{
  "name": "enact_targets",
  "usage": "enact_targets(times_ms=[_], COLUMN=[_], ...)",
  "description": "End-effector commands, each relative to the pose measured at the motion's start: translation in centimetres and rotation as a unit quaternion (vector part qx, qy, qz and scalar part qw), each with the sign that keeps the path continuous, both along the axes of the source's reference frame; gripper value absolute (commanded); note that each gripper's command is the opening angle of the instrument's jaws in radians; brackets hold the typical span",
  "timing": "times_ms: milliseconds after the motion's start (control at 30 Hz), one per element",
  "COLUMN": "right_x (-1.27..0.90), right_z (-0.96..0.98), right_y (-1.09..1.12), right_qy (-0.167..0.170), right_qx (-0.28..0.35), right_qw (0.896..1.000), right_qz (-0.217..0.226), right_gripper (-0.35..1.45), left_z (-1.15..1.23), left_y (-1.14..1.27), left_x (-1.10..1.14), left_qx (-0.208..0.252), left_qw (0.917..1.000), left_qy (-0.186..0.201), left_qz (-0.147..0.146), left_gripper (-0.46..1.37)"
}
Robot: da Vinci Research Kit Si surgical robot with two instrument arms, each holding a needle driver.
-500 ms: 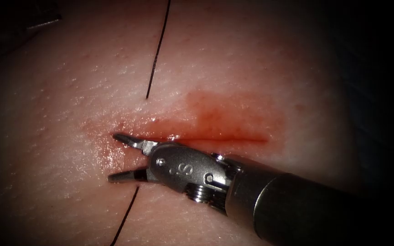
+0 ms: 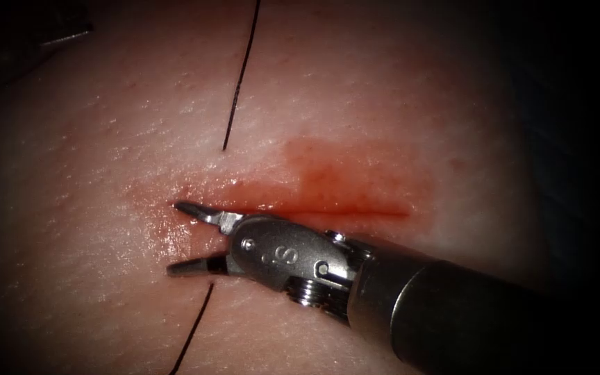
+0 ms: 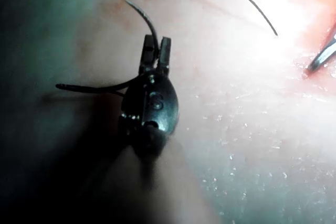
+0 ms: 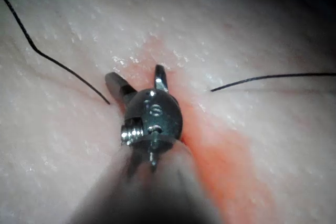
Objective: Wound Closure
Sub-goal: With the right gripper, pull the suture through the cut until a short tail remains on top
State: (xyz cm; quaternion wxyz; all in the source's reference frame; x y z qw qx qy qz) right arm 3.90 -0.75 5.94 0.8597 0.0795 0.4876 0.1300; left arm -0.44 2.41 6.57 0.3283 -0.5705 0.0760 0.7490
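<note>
Right arm's steel pincer (image 2: pixel 178 237) spread wide, grasping nothing, straddling the left end of the red-stained cut (image 2: pixel 328 210) in pale pork tissue (image 2: pixel 383 104); left pincer (image 3: pixel 156 46) clenched on thin curved dark needle (image 3: pixel 140 15) mid-curve, clear of tissue; black thread (image 2: pixel 241 76) crosses the cut.

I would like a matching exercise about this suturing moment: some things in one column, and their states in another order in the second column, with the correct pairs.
Things:
1. left tool
2. right tool
3. thread
4. red fluid

States:
A. jaws open, holding nothing, at the cut's left end
B. enters the tissue above the cut
C. holds the needle
D. spread around the cut

Pairs: 1-C, 2-A, 3-B, 4-D
</note>
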Motion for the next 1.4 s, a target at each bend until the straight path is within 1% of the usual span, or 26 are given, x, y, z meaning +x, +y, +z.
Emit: enact_targets(times_ms=[33,267,333,533,633,767,1000,1067,1100,1133,1200,1300,1333,1400], right_x=[-0.02,-0.21,-0.3,-0.48,-0.56,-0.63,-0.67,-0.67,-0.67,-0.67,-0.67,-0.66,-0.65,-0.63], right_z=[0.0,-0.02,-0.04,-0.1,-0.14,-0.19,-0.35,-0.38,-0.39,-0.39,-0.39,-0.37,-0.35,-0.32], right_y=[0.01,0.11,0.16,0.25,0.25,0.2,0.08,0.05,0.03,0.02,-0.04,-0.09,-0.14,-0.2], right_qy=[0.001,-0.003,0.0,-0.002,0.001,0.007,0.039,0.046,0.052,0.053,0.066,0.069,0.071,0.071], right_qx=[-0.002,-0.006,-0.005,-0.009,-0.008,-0.01,-0.01,-0.02,-0.029,-0.031,-0.045,-0.053,-0.056,-0.057], right_qw=[1.0,1.0,1.0,1.0,1.0,1.0,0.999,0.998,0.997,0.997,0.994,0.993,0.991,0.989], right_qz=[0.0,0.009,0.019,0.024,0.022,0.013,-0.024,-0.033,-0.045,-0.048,-0.071,-0.085,-0.1,-0.113], right_gripper=[0.95,0.94,0.94,0.94,0.94,1.0,1.03,1.05,1.09,1.09,1.13,1.14,1.14,1.15], left_z=[0.01,0.01,0.01,0.01,0.01,0.02,0.02,0.02,0.02,0.02,0.02,0.02,0.02,0.02], left_y=[-0.01,-0.01,-0.01,-0.02,-0.02,-0.02,-0.03,-0.03,-0.03,-0.03,-0.03,-0.03,-0.03,-0.03], left_x=[-0.01,-0.02,-0.02,-0.03,-0.03,-0.03,-0.03,-0.03,-0.03,-0.03,-0.03,-0.03,-0.03,-0.03], left_qx=[0.001,0.0,-0.003,-0.002,-0.003,-0.002,-0.002,-0.002,-0.003,-0.003,-0.003,-0.005,-0.005,-0.005], left_qw=[1.0,1.0,0.9999,0.9999,0.9999,0.9999,0.9999,0.9999,0.9999,0.9999,0.9999,0.9998,0.9998,0.9998], left_qy=[-0.002,-0.005,-0.005,-0.006,-0.007,-0.007,-0.007,-0.007,-0.007,-0.007,-0.008,-0.006,-0.008,-0.008], left_qz=[0.006,0.008,0.01,0.012,0.013,0.014,0.015,0.015,0.015,0.015,0.015,0.016,0.017,0.017], left_gripper=[-0.35,-0.35,-0.35,-0.35,-0.35,-0.35,-0.35,-0.35,-0.35,-0.35,-0.35,-0.35,-0.35,-0.35])
